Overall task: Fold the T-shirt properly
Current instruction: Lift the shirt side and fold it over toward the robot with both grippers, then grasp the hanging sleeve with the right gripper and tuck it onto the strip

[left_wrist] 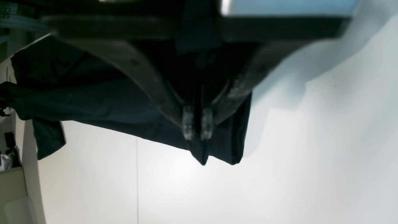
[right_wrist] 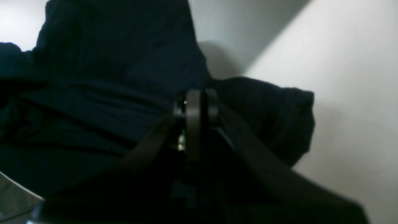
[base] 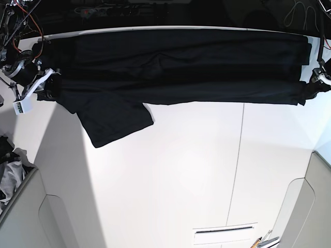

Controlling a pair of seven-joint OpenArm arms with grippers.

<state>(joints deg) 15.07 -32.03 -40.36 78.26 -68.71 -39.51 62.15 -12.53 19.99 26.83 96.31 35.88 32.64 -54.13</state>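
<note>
white table (base: 181, 170), black T-shirt (base: 176, 64) on it

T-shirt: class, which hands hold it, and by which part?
Both: the left hand pinches the T-shirt near one end's corner; the right hand pinches its edge near the hanging sleeve.

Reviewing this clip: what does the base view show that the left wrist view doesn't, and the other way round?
Only the base view shows the whole T-shirt stretched in a long band across the far side of the white table. Only the left wrist view shows the left gripper shut on the shirt's edge close up. Both show the black shirt, one hanging sleeve and the table.
</note>
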